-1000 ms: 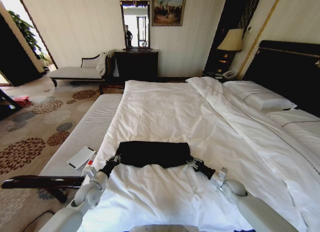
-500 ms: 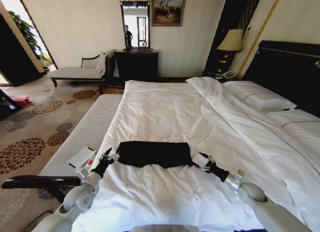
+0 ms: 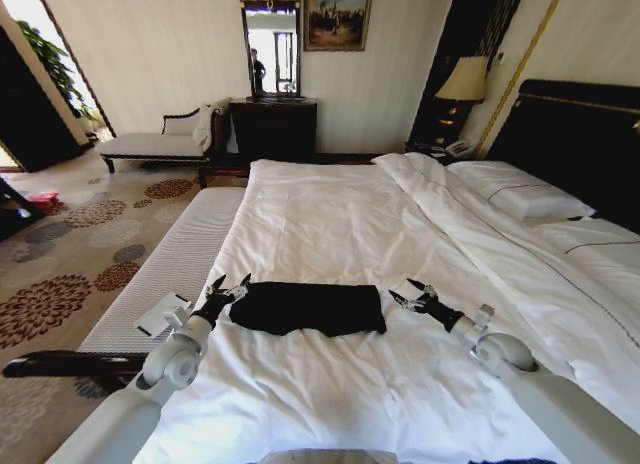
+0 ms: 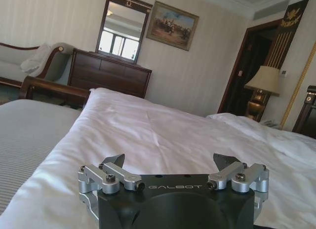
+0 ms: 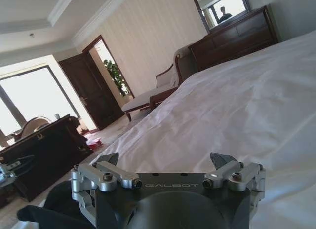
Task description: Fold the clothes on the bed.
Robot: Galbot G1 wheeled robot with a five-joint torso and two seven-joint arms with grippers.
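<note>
The black clothes [image 3: 308, 308] lie as a flat folded band across the near part of the bed [image 3: 340, 214], on the white duvet. My left gripper [image 3: 228, 286] hovers open just off the band's left end, touching nothing. My right gripper [image 3: 408, 292] is open just off its right end, also holding nothing. In the left wrist view the open gripper [image 4: 168, 162] faces bare duvet. In the right wrist view the open gripper [image 5: 165, 162] faces along the bed, with a corner of the black clothes [image 5: 54, 204] beside it.
A grey bench [image 3: 170, 259] runs along the bed's left side with a white flat item [image 3: 163, 313] on it. Pillows [image 3: 520, 194] and a dark headboard [image 3: 580, 144] are at the right. A chaise [image 3: 150, 144], a dresser [image 3: 272, 129] and a lamp [image 3: 462, 82] stand at the back.
Both grippers held the ends of the clothes a second ago. They have since let go, opened and drawn slightly outward; the clothes stay in a folded band.
</note>
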